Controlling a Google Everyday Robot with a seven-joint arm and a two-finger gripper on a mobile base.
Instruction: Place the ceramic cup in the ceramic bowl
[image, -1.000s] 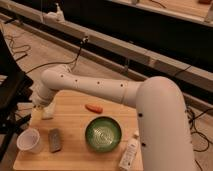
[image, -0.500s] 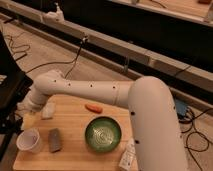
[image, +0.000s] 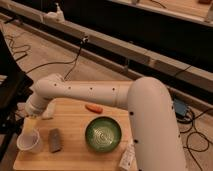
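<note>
The white ceramic cup (image: 29, 141) stands upright at the front left corner of the wooden table (image: 75, 122). The dark green ceramic bowl (image: 103, 134) with pale streaks at its centre sits to the right of it, near the table's front middle. My white arm reaches from the right across the table to the left. My gripper (image: 33, 118) hangs at the arm's left end, just above and behind the cup, apart from it. The wrist hides most of the gripper.
A grey block (image: 55, 140) lies between cup and bowl. An orange carrot-like piece (image: 93, 108) lies behind the bowl. A white squeeze tube (image: 127, 157) lies at the front right edge. Cables run over the floor on the left, and a long bench stands behind.
The arm's end with the gripper has moved left and down, closer to the cup. Cup, bowl and the other things have not moved.
</note>
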